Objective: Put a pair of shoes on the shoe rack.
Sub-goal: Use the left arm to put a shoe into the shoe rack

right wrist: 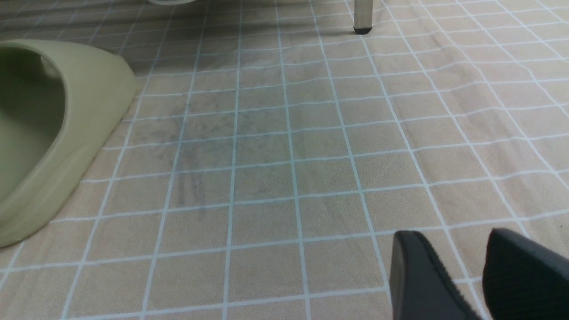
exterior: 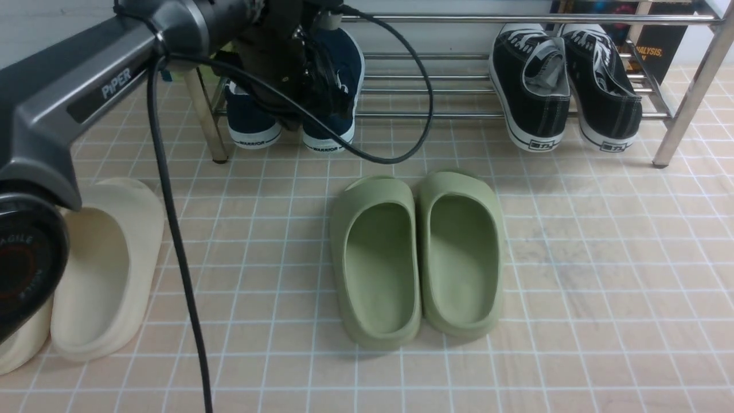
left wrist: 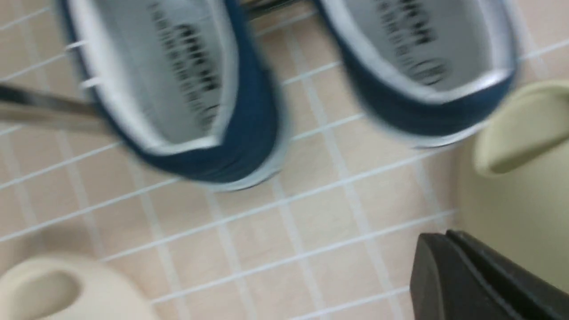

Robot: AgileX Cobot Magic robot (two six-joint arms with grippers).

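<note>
before the shoe rack (exterior: 459, 115), green slides (exterior: 373, 264)

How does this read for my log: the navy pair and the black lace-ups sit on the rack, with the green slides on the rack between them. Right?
Not quite. The green slides stand on the tiled floor in front of the shoe rack, not on it, as the front view shows. The navy pair and the black lace-ups do sit on the rack.
</note>
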